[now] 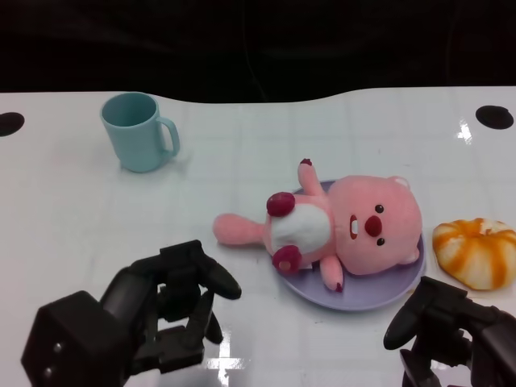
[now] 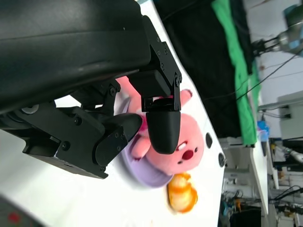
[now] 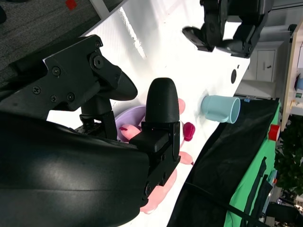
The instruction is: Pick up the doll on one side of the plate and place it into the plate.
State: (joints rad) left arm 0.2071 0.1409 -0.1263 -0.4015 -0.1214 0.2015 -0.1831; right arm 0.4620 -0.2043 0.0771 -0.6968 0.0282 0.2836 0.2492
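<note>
On the purple plate (image 1: 379, 300) the pink doll (image 1: 347, 230) already lies, so both the left hand (image 1: 173, 310) and right hand (image 1: 451, 334), fingers apart and holding nothing, should best pull away low without nudging it.

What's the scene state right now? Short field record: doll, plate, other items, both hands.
doll: pink plush doll lying on its back on the plate, tail end hanging over the rim toward the robot's left
plate: lavender plate on the white table, right of centre
mug: light blue mug, upright, far left, apart from the plate
bread: orange-and-white bun on the table just right of the plate
left hand: left hand holds nothing, near the table edge, clear of the doll
right hand: right hand holds nothing, near the plate's front edge
task: doll appears placed
</note>
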